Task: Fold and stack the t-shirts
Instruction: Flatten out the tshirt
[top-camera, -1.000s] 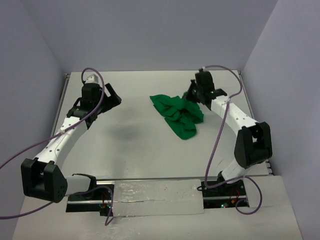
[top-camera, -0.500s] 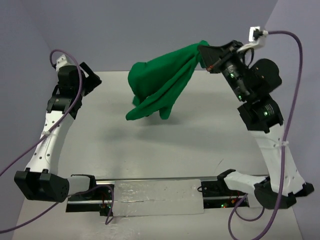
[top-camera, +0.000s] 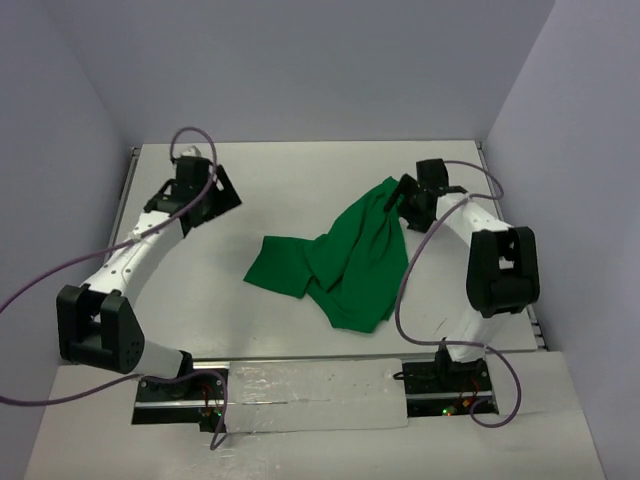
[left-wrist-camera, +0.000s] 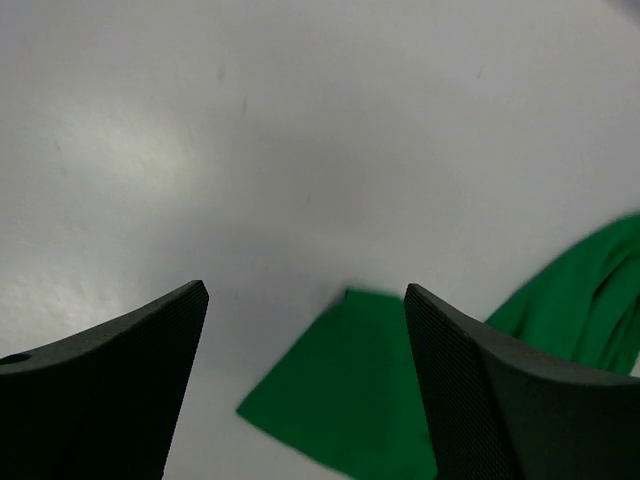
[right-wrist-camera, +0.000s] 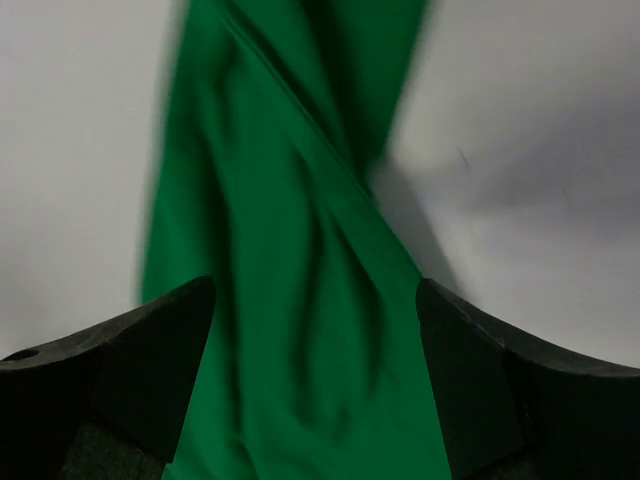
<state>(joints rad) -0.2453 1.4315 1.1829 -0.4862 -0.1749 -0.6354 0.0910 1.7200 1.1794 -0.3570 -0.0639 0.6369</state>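
Right, the green t-shirt (top-camera: 345, 262) lies unfolded and rumpled on the bench (top-camera: 270, 165). A twisted band of cloth runs from its far end, right of centre, down into a wider spread toward the near edge, with one flat flap reaching out leftward at mid-bench. So this reads as the laying-out step: no fold is made, and the garment needs flattening first. Right gripper (top-camera: 403, 193) sits at the far end of the shirt, jaws spread wide with cloth beneath and between them, nothing pinched; whether the fingers touch the fabric I cannot tell. Left gripper (top-camera: 222, 188) hovers over bare bench near the far left corner, just short of the shirt's left flap, jaws wide and empty. Next move, I'd judge: each gripper takes a hem or shoulder edge and draws the cloth out flat.
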